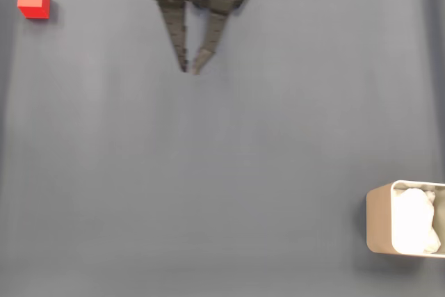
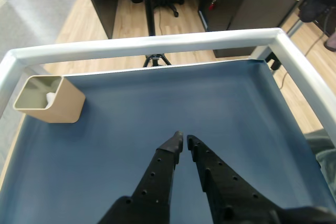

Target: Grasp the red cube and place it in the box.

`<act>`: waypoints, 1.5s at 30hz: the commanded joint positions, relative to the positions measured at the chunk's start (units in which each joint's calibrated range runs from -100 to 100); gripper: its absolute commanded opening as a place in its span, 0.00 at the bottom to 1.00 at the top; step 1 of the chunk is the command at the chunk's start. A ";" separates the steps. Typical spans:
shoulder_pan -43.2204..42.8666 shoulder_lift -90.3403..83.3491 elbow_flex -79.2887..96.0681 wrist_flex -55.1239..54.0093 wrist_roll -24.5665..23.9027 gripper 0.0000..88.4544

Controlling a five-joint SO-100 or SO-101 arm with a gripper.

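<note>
The red cube [image 1: 33,1] rests on the dark blue mat at the top left of the fixed view. The beige box [image 1: 379,227] with white padding inside sits at the bottom right edge there; in the wrist view the box [image 2: 50,100] is at the far left corner of the mat. My gripper [image 1: 189,69] hangs from the top centre of the fixed view, well right of the cube and far from the box. In the wrist view the gripper [image 2: 184,141] has its black fingertips almost touching, with nothing between them.
A white raised rim [image 2: 157,45] borders the blue mat [image 1: 222,172] in the wrist view. Beyond it lie wooden floor, dark cabinets and an office chair base. The mat's middle is bare.
</note>
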 commanded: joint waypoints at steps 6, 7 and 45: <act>9.83 0.76 -2.80 0.50 -0.78 0.00; 10.61 0.76 -2.71 0.50 -0.98 0.00; 42.07 0.94 -2.16 4.93 -4.25 0.00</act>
